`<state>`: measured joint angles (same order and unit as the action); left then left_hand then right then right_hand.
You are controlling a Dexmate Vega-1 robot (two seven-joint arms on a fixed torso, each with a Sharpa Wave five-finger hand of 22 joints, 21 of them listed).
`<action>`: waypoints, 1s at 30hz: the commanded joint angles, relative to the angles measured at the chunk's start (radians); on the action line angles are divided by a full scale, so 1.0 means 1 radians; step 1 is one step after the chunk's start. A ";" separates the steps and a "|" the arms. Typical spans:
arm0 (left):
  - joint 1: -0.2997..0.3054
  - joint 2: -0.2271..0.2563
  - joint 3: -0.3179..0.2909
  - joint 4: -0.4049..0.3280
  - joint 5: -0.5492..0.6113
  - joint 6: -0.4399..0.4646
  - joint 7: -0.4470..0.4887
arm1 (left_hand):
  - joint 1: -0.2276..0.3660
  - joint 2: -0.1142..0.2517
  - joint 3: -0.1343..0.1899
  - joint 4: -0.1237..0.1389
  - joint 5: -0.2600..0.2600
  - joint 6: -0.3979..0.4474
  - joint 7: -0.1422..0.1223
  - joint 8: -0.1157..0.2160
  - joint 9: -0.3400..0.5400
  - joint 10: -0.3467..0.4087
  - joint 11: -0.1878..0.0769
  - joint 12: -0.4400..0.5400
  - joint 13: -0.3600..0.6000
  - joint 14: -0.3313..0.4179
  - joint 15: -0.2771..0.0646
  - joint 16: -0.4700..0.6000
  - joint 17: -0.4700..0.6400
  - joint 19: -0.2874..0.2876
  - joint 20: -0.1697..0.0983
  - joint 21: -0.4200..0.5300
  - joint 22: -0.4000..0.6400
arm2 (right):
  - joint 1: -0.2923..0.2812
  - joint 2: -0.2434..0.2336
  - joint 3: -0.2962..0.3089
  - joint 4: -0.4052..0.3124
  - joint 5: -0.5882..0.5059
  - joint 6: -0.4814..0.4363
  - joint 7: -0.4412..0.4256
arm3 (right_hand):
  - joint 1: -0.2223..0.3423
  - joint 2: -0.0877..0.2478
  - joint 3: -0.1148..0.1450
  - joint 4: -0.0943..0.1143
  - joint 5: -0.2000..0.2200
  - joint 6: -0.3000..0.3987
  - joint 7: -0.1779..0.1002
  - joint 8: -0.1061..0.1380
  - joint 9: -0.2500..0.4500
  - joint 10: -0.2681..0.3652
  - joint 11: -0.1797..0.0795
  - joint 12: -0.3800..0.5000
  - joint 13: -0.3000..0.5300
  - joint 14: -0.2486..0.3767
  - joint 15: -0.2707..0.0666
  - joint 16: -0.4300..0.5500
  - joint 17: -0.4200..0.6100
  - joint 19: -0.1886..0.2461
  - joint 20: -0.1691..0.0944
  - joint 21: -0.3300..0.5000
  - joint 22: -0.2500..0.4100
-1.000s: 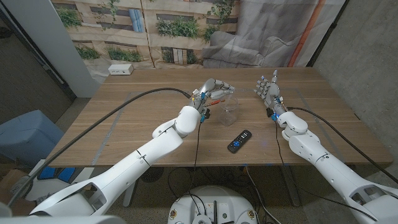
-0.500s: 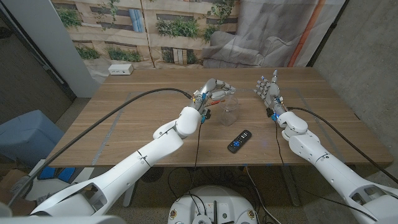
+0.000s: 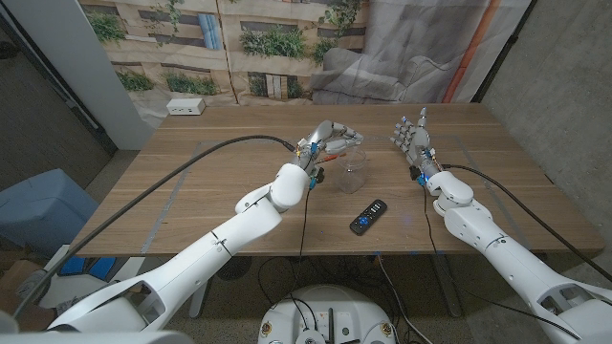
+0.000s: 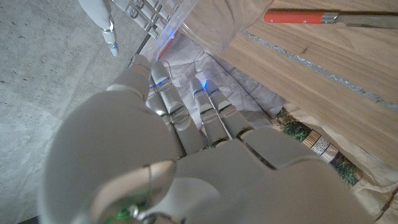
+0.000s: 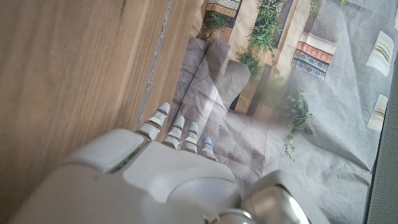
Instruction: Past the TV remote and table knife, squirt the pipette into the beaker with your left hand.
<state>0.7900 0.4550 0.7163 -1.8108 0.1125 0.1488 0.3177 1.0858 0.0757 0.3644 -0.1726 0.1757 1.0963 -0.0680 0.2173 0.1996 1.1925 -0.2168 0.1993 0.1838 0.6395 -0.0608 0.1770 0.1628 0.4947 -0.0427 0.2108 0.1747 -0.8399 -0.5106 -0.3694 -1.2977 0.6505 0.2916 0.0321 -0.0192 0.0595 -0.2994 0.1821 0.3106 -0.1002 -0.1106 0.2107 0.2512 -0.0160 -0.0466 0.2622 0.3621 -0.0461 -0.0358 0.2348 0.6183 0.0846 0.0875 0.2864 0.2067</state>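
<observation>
The wood-grain tabletop (image 3: 220, 182) carries a clear, straight-walled beaker (image 3: 355, 170) at its middle, with a flat black TV remote (image 3: 368, 217) nearer and to the right, and an orange-handled table knife (image 4: 301, 17) with a dull grey blade. The glossy white left robot hand (image 3: 330, 139) hovers at the beaker's far-left rim, its fingers curled round a slim pipette (image 3: 335, 154). The right robot hand (image 3: 411, 134) stands released, fingers spread, right of the beaker; nothing has shifted since a second ago.
</observation>
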 commanded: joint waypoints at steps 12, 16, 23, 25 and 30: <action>0.027 0.023 -0.023 -0.031 -0.031 0.020 -0.010 | -0.014 -0.017 -0.018 0.008 0.002 -0.023 0.006 -0.013 0.001 -0.029 -0.001 -0.008 0.006 -0.008 -0.140 -0.007 0.000 0.002 -0.044 -0.001 0.004 | 0.000 0.000 0.000 0.000 0.000 0.000 0.000 | 0.000 0.058 -0.006 0.001 0.005 0.002 -0.010 0.007 0.003 -0.008 -0.005 0.001 0.002 -0.011 -0.079 0.002 0.005 0.003 0.001 0.004 0.005; 0.027 0.025 -0.023 -0.032 -0.032 0.020 -0.010 | -0.018 -0.020 -0.022 0.008 0.002 -0.027 0.008 -0.015 0.001 -0.034 0.000 -0.009 0.007 -0.012 -0.138 -0.009 -0.001 0.001 -0.043 -0.002 0.004 | 0.000 0.000 0.000 0.000 0.000 0.000 0.000 | 0.000 0.058 -0.006 0.001 0.006 0.002 -0.010 0.007 0.003 -0.003 -0.006 0.004 0.003 -0.011 -0.078 0.002 0.005 0.003 0.001 0.004 0.005; 0.026 0.027 -0.024 -0.032 -0.035 0.011 -0.011 | -0.030 -0.026 -0.030 0.011 0.003 -0.037 0.006 -0.019 0.001 -0.050 0.001 -0.012 0.007 -0.014 -0.134 -0.008 -0.001 -0.002 -0.042 -0.003 0.004 | 0.000 0.000 0.000 0.000 0.000 -0.001 -0.001 | 0.000 0.058 -0.006 0.001 0.006 0.003 -0.009 0.007 0.003 0.000 -0.001 0.005 0.003 -0.010 -0.079 0.003 0.005 0.003 0.001 0.004 0.005; 0.026 0.027 -0.024 -0.034 -0.034 0.013 -0.011 | -0.032 -0.028 -0.032 0.012 0.003 -0.039 0.004 -0.020 0.001 -0.050 0.000 -0.011 0.007 -0.015 -0.134 -0.008 -0.001 -0.001 -0.042 -0.003 0.004 | 0.000 0.000 0.000 -0.001 0.000 -0.001 -0.001 | 0.000 0.058 -0.006 0.000 0.006 0.003 -0.009 0.007 0.003 0.000 -0.003 0.005 0.003 -0.009 -0.079 0.003 0.005 0.003 0.001 0.004 0.005; 0.027 0.030 -0.025 -0.034 -0.035 0.008 -0.011 | -0.038 -0.033 -0.037 0.012 0.004 -0.045 0.006 -0.022 0.000 -0.059 -0.001 -0.012 0.007 -0.017 -0.131 -0.009 -0.001 -0.002 -0.042 -0.003 0.004 | 0.000 0.000 0.000 -0.001 0.000 -0.001 -0.001 | 0.000 0.058 -0.007 0.000 0.006 0.003 -0.008 0.007 0.003 -0.004 -0.004 0.003 0.003 -0.010 -0.079 0.003 0.005 0.003 0.000 0.004 0.005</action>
<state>0.8147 0.4797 0.6936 -1.8415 0.0796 0.1618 0.3074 1.0551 0.0452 0.3325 -0.1599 0.1759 1.0584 -0.0657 0.2018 0.1999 1.1386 -0.2162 0.1917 0.1905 0.6303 -0.0592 0.1694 0.1582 0.4926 -0.0447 0.2107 0.1746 -0.8399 -0.5103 -0.3695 -1.2983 0.6505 0.2910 0.0314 -0.0192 0.0595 -0.2993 0.1821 0.3106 -0.1002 -0.1106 0.2108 0.2512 -0.0160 -0.0466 0.2622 0.3621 -0.0461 -0.0358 0.2348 0.6183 0.0846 0.0875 0.2864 0.2067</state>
